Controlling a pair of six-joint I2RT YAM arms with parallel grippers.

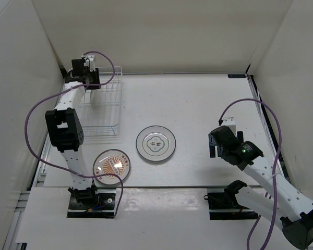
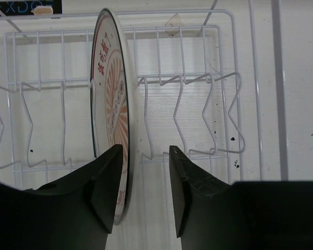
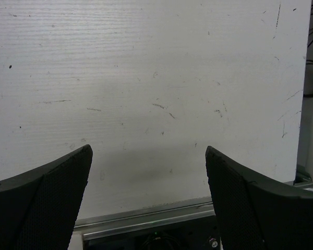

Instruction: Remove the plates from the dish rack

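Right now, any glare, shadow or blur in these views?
Top view: a glare spot on the orange plate. Left wrist: the racked plate is sharp, the left fingers are dark silhouettes. Right wrist: a soft shadow on the table between the right fingers.

dish rack (image 1: 101, 112): far left on table (image 1: 208, 99) | upright plate (image 2: 112, 130): in rack | centre plate (image 1: 155, 144), near-left plate (image 1: 111, 165): on table

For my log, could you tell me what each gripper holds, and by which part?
Nothing: the right gripper is empty; the left gripper is open at the rim of the plate in the dish rack.
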